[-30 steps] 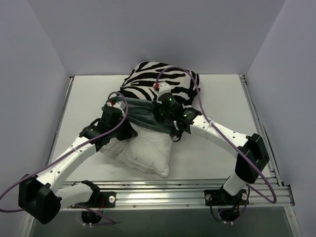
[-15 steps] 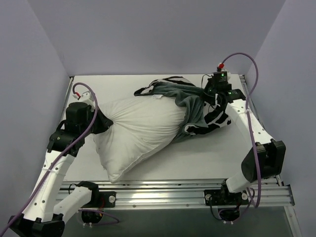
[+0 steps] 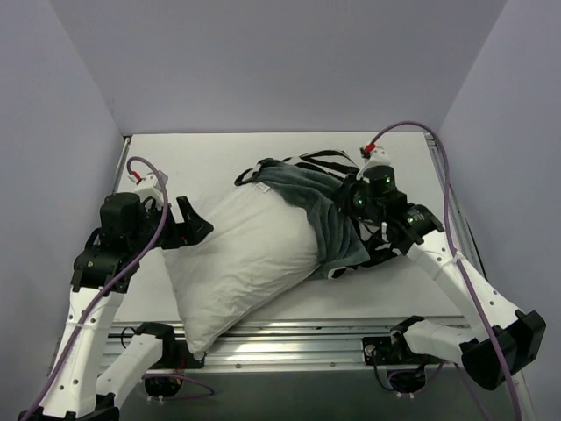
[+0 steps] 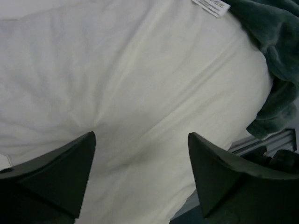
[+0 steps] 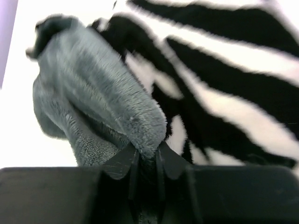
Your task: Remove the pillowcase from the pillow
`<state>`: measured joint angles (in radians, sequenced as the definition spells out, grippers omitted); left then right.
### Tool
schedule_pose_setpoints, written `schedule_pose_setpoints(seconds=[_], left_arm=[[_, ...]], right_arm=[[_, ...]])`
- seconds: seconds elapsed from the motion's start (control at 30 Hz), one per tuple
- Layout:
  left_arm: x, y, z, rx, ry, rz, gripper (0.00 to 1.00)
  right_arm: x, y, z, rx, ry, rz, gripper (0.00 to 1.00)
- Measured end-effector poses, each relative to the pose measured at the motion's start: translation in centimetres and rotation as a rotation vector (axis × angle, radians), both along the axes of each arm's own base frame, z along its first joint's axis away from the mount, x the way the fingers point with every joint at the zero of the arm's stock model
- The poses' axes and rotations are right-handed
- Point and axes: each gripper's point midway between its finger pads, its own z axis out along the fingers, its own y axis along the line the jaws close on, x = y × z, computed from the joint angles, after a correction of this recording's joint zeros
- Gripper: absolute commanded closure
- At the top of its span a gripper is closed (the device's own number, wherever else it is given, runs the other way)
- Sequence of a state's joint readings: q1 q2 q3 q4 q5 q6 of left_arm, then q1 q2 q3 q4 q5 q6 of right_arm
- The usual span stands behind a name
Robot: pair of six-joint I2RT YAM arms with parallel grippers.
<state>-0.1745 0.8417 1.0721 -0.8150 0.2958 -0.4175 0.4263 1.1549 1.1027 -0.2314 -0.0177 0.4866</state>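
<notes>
Dead centre, the white pillow (image 3: 245, 254) lies mostly bare, its 2 o'clock end under the bunched pillowcase (image 3: 320, 197). Over there the right gripper (image 5: 145, 158) pinches a grey-green fold tight. At 9 o'clock the left gripper (image 4: 140, 135) gapes wide, facing the pillow.

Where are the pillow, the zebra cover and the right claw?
pillow (image 3: 250, 254): top view, its bare white middle.
cover (image 3: 308, 198): top view, its grey-green face.
right claw (image 5: 145, 157): right wrist view, between the tips pinching the cover's grey fabric.
</notes>
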Motion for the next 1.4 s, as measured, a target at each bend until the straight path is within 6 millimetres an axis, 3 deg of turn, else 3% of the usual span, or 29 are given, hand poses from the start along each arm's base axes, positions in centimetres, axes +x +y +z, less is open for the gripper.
schedule_pose_setpoints(seconds=[0.03, 0.1, 0.13, 0.2, 0.3, 0.37, 0.47, 0.57, 0.7, 0.8, 0.97, 1.0, 1.07, 1.1, 1.17, 1.2, 1.23, 1.3, 1.4], left_arm=[[-0.3, -0.2, 0.7, -0.008, -0.024, -0.015, 0.02], [-0.8, -0.5, 2.1, -0.018, -0.066, -0.037, 0.06], [-0.9, -0.6, 3.0, -0.019, -0.087, -0.043, 0.06], [-0.4, -0.7, 5.0, -0.023, -0.127, -0.041, 0.06], [1.7, -1.0, 7.3, -0.025, -0.159, -0.033, 0.06], [3.8, -1.7, 7.3, -0.02, -0.136, -0.038, 0.06], [7.5, -3.4, 5.3, 0.014, -0.081, -0.049, 0.06], [10.2, -5.9, 1.0, 0.065, 0.018, -0.084, 0.06], [11.5, -8.4, -3.8, 0.117, 0.124, -0.126, 0.06], [11.9, -9.2, -5.3, 0.136, 0.136, -0.134, 0.06], [11.4, -10.0, -7.4, 0.147, 0.134, -0.133, 0.05], [11.3, -10.1, -8.1, 0.147, 0.138, -0.127, 0.02], [11.0, -10.2, -9.6, 0.141, 0.147, -0.111, 0.22], [10.9, -10.2, -10.2, 0.133, 0.152, -0.101, 0.4], [11.0, -10.5, -10.9, 0.108, 0.145, -0.086, 0.63], [11.0, -10.6, -11.1, 0.097, 0.139, -0.079, 0.77], [11.1, -10.7, -11.1, 0.089, 0.13, -0.071, 0.97], [11.1, -10.9, -11.1, 0.078, 0.111, -0.057, 0.98], [11.2, -10.8, -10.8, 0.079, 0.083, -0.035, 0.98]], right_arm=[[-0.9, 1.1, -0.3, -0.008, -0.002, 0.039, 0.75], [-2.4, 2.7, -0.7, -0.021, 0.001, 0.104, 0.57], [-2.8, 3.1, -0.8, -0.03, -0.001, 0.128, 0.41], [-3.2, 3.5, -0.5, -0.05, -0.011, 0.158, 0.23], [-2.7, 3.8, 1.7, -0.077, -0.049, 0.181, 0.1], [-1.5, 4.5, 4.2, -0.08, -0.103, 0.187, 0.07], [1.1, 5.9, 7.7, -0.087, -0.175, 0.197, 0.03], [3.8, 8.0, 8.7, -0.118, -0.198, 0.221, 0.01], [7.3, 11.3, 6.2, -0.188, -0.162, 0.269, 0.0], [8.9, 12.9, 1.7, -0.26, -0.083, 0.303, 0.0], [8.9, 14.2, -5.2, -0.375, 0.048, 0.373, 0.0], [8.9, 14.3, -5.9, -0.392, 0.056, 0.381, 0.04], [8.8, 14.5, -6.4, -0.417, 0.054, 0.393, 0.12], [8.7, 14.6, -6.4, -0.424, 0.053, 0.395, 0.24], [8.8, 14.4, -6.7, -0.443, 0.047, 0.39, 0.47], [8.9, 14.2, -7.0, -0.454, 0.045, 0.383, 0.72], [9.0, 14.0, -7.6, -0.467, 0.046, 0.379, 0.81], [9.1, 13.5, -8.4, -0.475, 0.055, 0.362, 1.0], [9.7, 12.6, -8.8, -0.462, 0.064, 0.322, 1.0]])
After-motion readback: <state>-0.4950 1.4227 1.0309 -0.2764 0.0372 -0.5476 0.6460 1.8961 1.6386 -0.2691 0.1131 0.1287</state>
